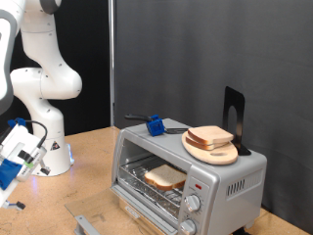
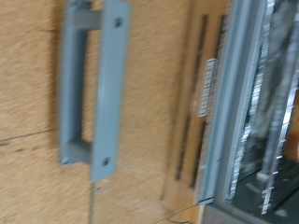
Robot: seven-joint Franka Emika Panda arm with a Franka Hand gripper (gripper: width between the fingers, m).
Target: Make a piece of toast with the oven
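Observation:
The silver-grey oven [image 1: 196,171] stands on the wooden table with its glass door [image 1: 108,220] folded down and open. A piece of toast [image 1: 164,176], pale with a brown crust, lies on the wire rack inside. My gripper [image 1: 14,162] hangs at the exterior view's left edge, well away from the oven and partly cut off; nothing shows between its fingers. The wrist view looks down on the door's grey handle [image 2: 93,89], the door glass [image 2: 196,103] and the rack [image 2: 266,103]. No fingers show in it.
On the oven's top sit a round wooden plate [image 1: 217,154] with two stacked bread slices [image 1: 210,135], a blue-handled tool [image 1: 154,124] and a black stand [image 1: 233,116]. Two knobs [image 1: 192,204] sit on the oven's right panel. The robot's white base [image 1: 54,147] stands left.

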